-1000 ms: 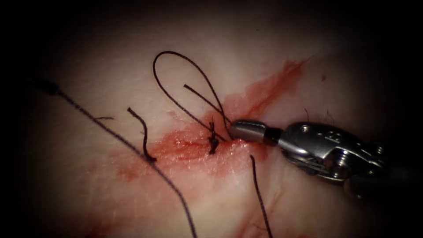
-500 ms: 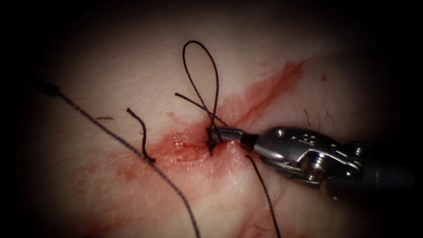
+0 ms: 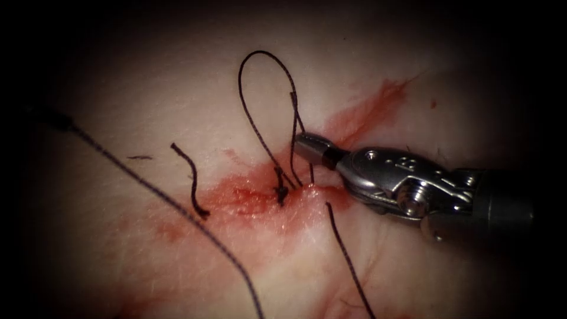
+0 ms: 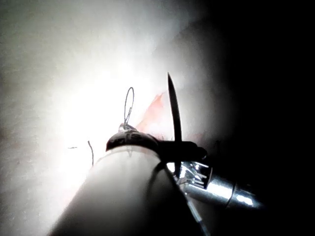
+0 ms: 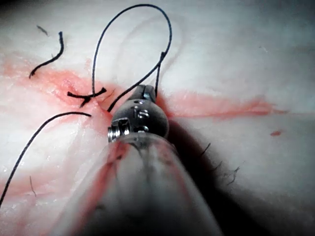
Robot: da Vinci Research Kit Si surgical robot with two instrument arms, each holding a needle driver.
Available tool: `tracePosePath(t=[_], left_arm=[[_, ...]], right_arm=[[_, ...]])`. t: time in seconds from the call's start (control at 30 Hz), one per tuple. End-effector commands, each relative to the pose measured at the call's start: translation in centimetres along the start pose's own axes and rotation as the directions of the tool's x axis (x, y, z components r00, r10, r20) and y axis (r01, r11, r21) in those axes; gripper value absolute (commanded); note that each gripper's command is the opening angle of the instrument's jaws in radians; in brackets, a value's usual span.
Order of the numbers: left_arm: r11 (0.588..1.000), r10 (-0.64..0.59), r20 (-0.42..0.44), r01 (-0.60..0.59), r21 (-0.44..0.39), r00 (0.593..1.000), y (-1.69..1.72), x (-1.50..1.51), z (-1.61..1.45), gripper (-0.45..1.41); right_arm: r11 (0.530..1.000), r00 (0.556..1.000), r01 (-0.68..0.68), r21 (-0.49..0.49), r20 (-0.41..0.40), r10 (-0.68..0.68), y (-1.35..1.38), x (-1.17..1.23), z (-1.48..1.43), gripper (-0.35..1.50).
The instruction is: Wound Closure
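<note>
I see my right tool [image 3: 302, 145] clenched on the thread [image 3: 293, 127] at 1 o'clock of the knot [image 3: 281, 190] on the cut [image 3: 260, 195] in the tissue [image 3: 147, 106], loop [image 3: 263, 88] standing at 12 o'clock.

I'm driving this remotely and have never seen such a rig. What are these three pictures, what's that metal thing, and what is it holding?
This is a surgical practice robot: two thin arms stitching a cut in pork belly. The endoscope view looks down on the tissue; the other two look along each arm's shaft. The metal piece is the right arm's tool; its fingers are shut on the thread, which loops up from a knot on the cut. A short cut end lies left of the knot; a long strand crosses the tissue. In the left wrist view, beyond the left arm's shaft, a dark pointed curve may be the needle; I cannot tell what that tool holds.
</note>
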Motion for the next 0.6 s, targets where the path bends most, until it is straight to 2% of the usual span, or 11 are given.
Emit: tracePosePath(t=[0.03, 0.27, 0.43, 0.53, 0.6], left_arm=[[1.000, 0.001, 0.000, -0.001, -0.001, 1.000, -0.06, 0.01, 0.05, -0.45], [1.000, -0.001, 0.004, 0.001, -0.004, 1.000, -0.06, 0.00, 0.06, -0.45], [1.000, -0.005, 0.006, 0.005, -0.005, 1.000, -0.04, -0.01, 0.07, -0.45], [1.000, -0.006, 0.006, 0.006, -0.005, 1.000, -0.03, -0.02, 0.07, -0.45], [1.000, -0.006, 0.007, 0.006, -0.005, 1.000, -0.03, -0.02, 0.07, -0.45]], right_arm=[[1.000, 1.000, -0.002, -0.020, -0.003, 0.002, 0.00, 0.04, 0.08, -0.35], [0.999, 0.999, -0.006, -0.040, 0.033, 0.007, -0.13, 0.02, 0.07, -0.35], [0.998, 0.999, 0.009, -0.067, 0.031, -0.007, -0.04, 0.00, 0.13, -0.35], [0.999, 0.999, 0.034, -0.042, -0.033, -0.036, 0.05, 0.06, 0.04, -0.35], [0.998, 0.993, 0.046, 0.050, -0.115, -0.040, 0.09, 0.18, -0.10, -0.35]])
